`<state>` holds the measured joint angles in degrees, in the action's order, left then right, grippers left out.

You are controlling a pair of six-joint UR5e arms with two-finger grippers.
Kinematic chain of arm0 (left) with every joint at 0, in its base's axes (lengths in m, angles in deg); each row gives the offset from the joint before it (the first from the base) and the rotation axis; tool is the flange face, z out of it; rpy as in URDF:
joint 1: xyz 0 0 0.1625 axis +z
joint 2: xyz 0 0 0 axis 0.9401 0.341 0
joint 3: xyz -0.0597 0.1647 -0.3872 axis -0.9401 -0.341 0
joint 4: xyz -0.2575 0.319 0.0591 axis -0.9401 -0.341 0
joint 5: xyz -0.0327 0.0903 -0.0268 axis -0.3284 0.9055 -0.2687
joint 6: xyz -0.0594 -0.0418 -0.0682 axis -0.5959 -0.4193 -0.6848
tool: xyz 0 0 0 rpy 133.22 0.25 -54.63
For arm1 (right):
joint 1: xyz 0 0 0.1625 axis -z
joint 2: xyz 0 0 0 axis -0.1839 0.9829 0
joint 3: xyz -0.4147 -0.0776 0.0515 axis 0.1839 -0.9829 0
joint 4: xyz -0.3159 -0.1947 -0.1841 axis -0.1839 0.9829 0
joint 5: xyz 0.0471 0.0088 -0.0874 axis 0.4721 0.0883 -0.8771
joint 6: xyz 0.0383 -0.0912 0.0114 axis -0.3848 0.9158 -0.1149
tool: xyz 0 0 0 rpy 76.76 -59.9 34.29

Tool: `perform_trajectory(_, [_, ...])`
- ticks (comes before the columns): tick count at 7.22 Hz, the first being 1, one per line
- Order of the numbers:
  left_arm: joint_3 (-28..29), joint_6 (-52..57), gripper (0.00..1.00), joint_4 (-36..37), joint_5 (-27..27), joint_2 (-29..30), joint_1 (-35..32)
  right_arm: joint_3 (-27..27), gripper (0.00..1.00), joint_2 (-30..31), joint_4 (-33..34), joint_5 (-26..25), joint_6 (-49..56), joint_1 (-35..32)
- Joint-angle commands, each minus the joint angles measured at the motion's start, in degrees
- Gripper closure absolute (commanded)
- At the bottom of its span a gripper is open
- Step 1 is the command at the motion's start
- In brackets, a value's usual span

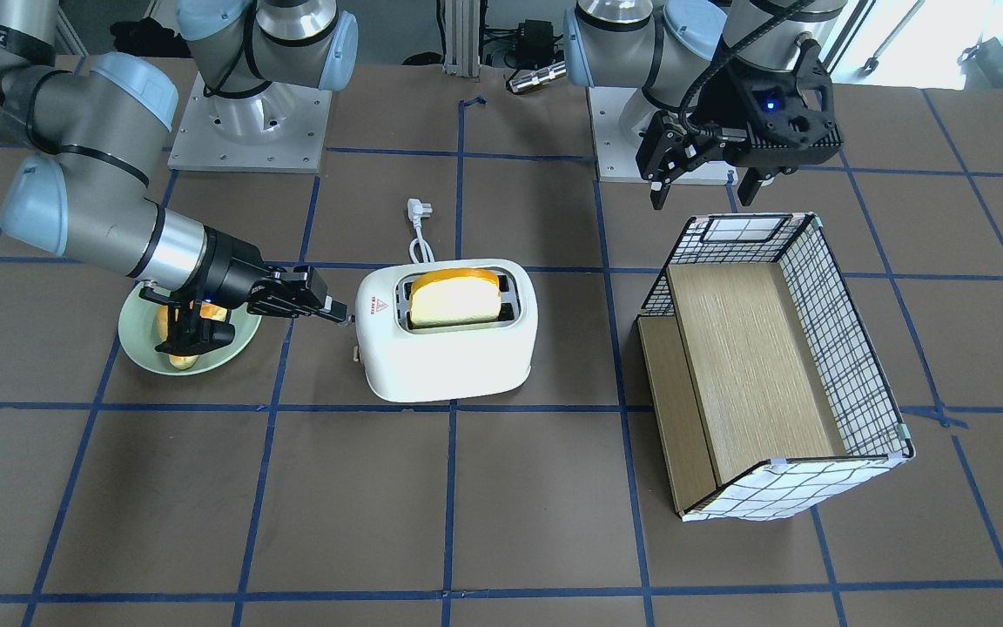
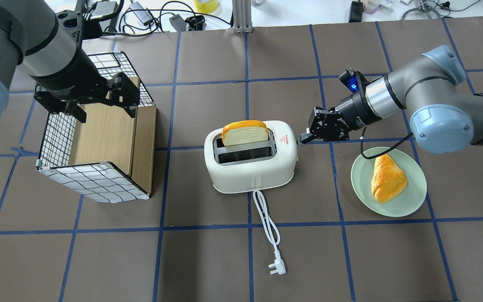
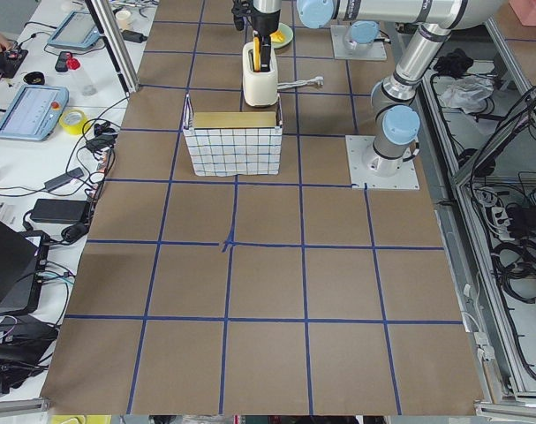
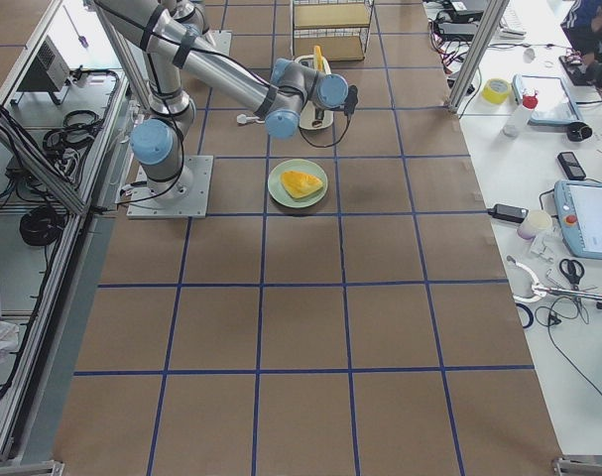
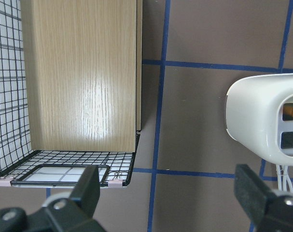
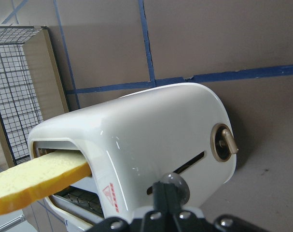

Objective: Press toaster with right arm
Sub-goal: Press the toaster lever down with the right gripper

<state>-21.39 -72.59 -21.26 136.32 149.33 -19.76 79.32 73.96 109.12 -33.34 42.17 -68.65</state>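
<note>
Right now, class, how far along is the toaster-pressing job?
Done: a bread slice sits in the toaster, and the right gripper, fingers shut, is at the lever end. In hand: they sit over the lever knob. Left: pushing down; the slice stands tall, so the lever looks unpressed.

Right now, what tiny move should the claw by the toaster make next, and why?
Probably push straight down on the lever. The shut right claw sits at that knob on the end of the toaster, and the bread sticks up high, so it isn't pressed yet.
</note>
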Motion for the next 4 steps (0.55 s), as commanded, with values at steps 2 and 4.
perform_trajectory(2, [0.0,0.0,0.00,0.0,0.1,0.0,0.0,0.1,1.00,-1.3,0.3,-0.3,0.2,0.0])
perform_trajectory(4, [0.0,0.0,0.00,0.0,0.0,0.0,0.0,0.1,1.00,-2.6,2.6,-0.5,0.2,0.0])
